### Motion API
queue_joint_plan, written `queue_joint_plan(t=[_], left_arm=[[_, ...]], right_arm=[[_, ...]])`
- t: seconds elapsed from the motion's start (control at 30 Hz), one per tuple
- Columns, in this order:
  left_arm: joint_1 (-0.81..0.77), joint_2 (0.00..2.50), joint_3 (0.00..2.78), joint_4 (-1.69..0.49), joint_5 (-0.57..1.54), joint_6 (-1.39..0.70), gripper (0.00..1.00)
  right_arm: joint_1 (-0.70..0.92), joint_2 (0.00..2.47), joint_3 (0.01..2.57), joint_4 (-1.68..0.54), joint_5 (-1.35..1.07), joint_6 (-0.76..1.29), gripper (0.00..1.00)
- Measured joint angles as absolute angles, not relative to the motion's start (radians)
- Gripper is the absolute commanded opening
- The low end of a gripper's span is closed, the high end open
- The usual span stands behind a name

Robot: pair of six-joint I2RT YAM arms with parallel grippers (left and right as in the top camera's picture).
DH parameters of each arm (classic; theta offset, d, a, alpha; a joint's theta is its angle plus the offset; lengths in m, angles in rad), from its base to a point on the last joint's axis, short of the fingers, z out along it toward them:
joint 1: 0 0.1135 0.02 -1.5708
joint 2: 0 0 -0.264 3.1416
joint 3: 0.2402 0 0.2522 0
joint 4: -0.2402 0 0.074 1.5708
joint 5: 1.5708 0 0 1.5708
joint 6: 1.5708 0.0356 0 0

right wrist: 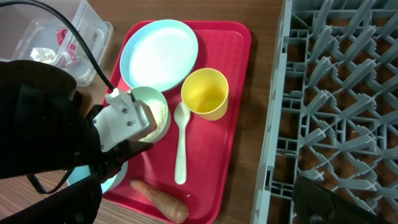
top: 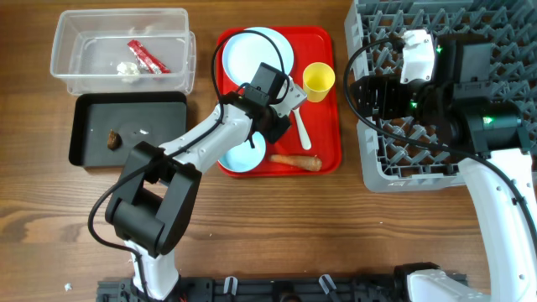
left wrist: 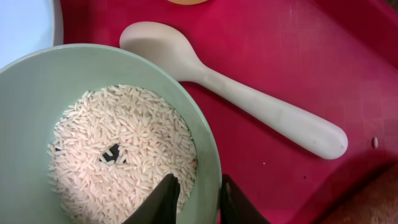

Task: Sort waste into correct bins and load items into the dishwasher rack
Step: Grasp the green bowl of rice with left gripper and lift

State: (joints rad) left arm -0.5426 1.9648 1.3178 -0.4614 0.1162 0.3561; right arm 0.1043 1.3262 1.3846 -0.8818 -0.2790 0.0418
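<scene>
My left gripper (left wrist: 198,196) is part open around the rim of the pale green bowl (left wrist: 37,93), one finger inside on the white rice (left wrist: 124,149) and one outside. In the overhead view the gripper (top: 281,107) hides this bowl. The bowl (right wrist: 155,111) stands on the red tray next to the white spoon (left wrist: 249,99), yellow cup (top: 319,81), pale blue plate (top: 252,52), pale blue bowl (top: 242,155) and carrot (top: 295,160). My right gripper (top: 362,95) is open and empty above the left edge of the grey dishwasher rack (top: 394,159).
The clear tub (top: 117,17) at the back left holds the red wrapper (top: 148,57) and white scrap (top: 128,70). The black tray (top: 159,113) in front of it holds the brown lump (top: 113,138) and a little rice. The red tray (top: 323,143) lies between the bins and the rack.
</scene>
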Motion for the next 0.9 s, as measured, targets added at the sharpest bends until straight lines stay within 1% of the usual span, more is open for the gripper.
queue_joint_plan(t=[0.3, 0.4, 0.67, 0.9], left_arm=[[-0.543, 2.016, 1.318, -0.437, 0.115, 0.354, 0.11], [-0.543, 2.023, 1.318, -0.428, 0.112, 0.351, 0.05], [-0.543, 2.022, 1.324, -0.389, 0.084, 0.314, 0.04], [-0.543, 1.995, 1.324, -0.377, 0.071, 0.236, 0.04]], right_arm=[[0.104, 1.326, 1.385, -0.882, -0.279, 0.042, 1.0], [0.104, 1.326, 1.385, -0.882, -0.279, 0.042, 1.0], [0.104, 1.326, 1.385, -0.882, -0.279, 0.042, 1.0], [0.104, 1.326, 1.385, -0.882, -0.279, 0.042, 1.0]])
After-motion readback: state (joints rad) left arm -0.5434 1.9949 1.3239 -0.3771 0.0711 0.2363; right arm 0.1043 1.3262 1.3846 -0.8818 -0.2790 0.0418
